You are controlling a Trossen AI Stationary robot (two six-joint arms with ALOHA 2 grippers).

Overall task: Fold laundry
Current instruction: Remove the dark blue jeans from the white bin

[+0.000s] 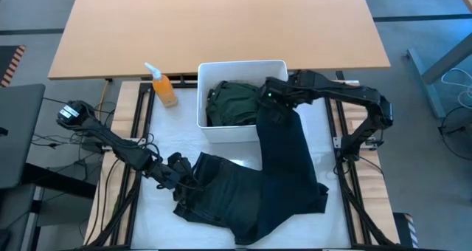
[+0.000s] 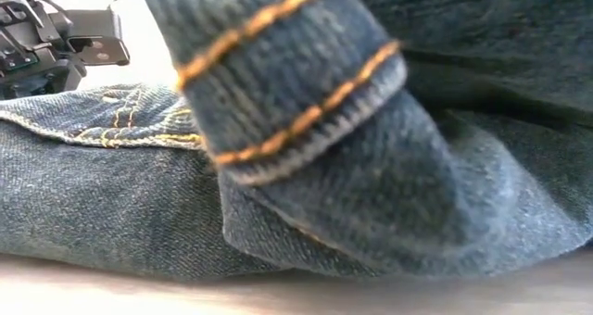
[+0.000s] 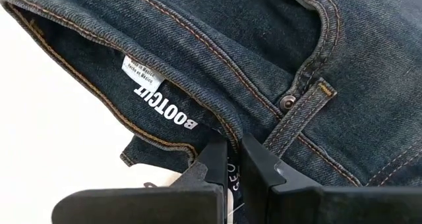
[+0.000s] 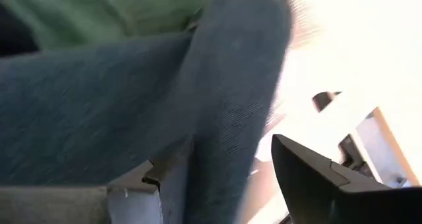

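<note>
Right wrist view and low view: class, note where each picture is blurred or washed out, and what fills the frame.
Right wrist view: the jeans are smeared by blur, and the area beyond the right tool is washed out bright white. Low view: a hem of the jeans fills the frame, soft and out of focus, while the fabric behind is sharper. Left wrist view: crisp, with the label readable.

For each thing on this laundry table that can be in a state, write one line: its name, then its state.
Jeans: spread on the table, one leg draped over the bin's edge.
Green garment: crumpled inside the bin.
White bin: upright, open-topped.
Spray bottle: standing beside the bin.
Left gripper: jaws shut on the jeans' waistband.
Right gripper: jaws open, around the leg.
</note>
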